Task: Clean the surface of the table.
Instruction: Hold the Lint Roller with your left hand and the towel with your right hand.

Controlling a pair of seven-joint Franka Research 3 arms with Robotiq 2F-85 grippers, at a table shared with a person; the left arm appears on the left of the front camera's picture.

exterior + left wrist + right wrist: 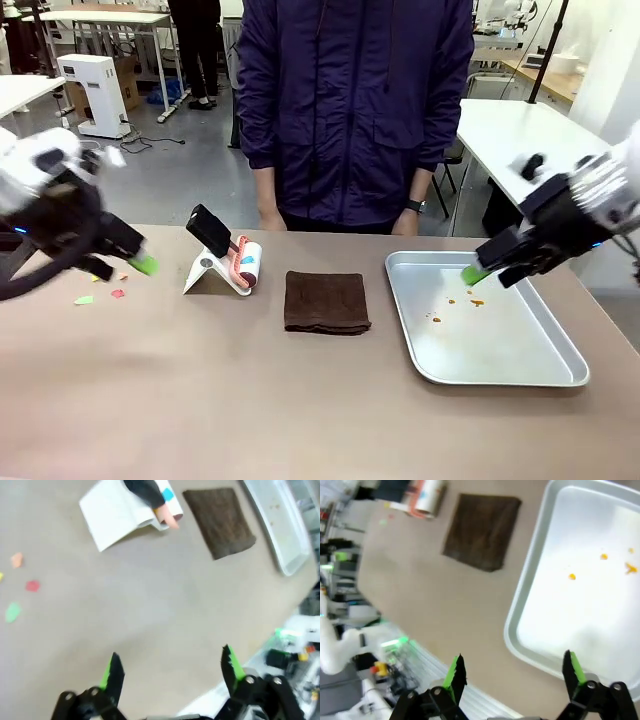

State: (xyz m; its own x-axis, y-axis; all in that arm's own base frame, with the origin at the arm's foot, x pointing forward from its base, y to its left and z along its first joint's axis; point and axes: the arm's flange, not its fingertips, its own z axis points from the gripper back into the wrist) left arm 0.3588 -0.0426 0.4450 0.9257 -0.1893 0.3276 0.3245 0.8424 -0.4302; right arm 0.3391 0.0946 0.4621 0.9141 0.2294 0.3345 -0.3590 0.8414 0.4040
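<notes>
Here we are at the table (pixel 250 430), tan and matte, running across the whole front view from the near edge up to the person at the far side. Dead centre on it we have a folded brown cloth (pixel 326 301), lying flat. Out at 3 o'clock from the cloth sits the tray (pixel 510 345), silver and shallow, well apart from the cloth, with a few orange crumbs (pixel 471 301) scattered in its far half. At about 10 o'clock from the cloth we spot a roller (pixel 246 266) propped on a white stand (pixel 205 272), its black handle tilted up toward the far left. Further round at 9 o'clock, near the table's left edge, a handful of small paper scraps (pixel 84 299) in green, red and orange lie loose on the bare top.

Now the arms. In its wrist view we see the left gripper (pixel 170 655) with fingers spread wide and nothing between them, hanging above bare table; the scraps are off at its 10 o'clock. The right gripper (pixel 514 657) is just as wide, also empty, above the tray's edge, with the crumbs up at 1 o'clock in its own view.

Beyond it all, at 12 o'clock, the person (pixel 350 110) stands in a dark blue jacket, hands down at the table's far edge.
</notes>
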